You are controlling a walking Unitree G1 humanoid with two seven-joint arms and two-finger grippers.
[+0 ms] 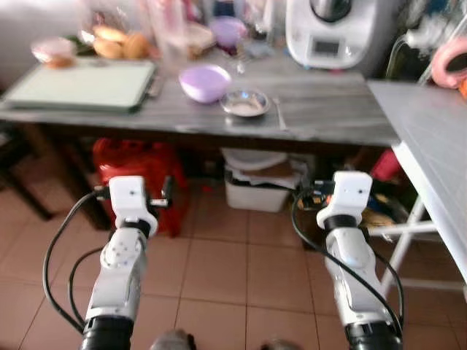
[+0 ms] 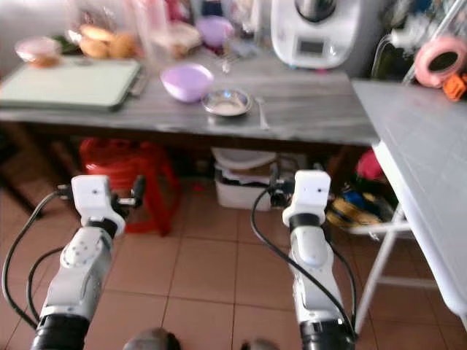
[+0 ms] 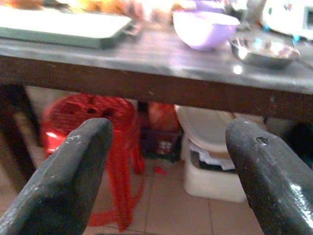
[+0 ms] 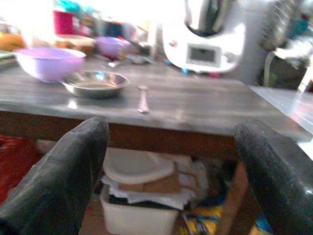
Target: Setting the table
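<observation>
While both claws gape empty | steel bowl [image 4: 95,83] on table [image 4: 205,110], beyond right claw [image 4: 171,181]

lilac bowl [image 1: 205,82], steel dish [image 1: 245,103] — grey-streaked table [image 1: 328,113], red stool [image 1: 139,175]

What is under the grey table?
Under the grey table stand a red stool and a white bin holding a white lid and cardboard; its deeper contents are covered.

Bowl [image 1: 205,82] left of dish [image 1: 245,103] — spoon [image 1: 280,113] right.
</observation>
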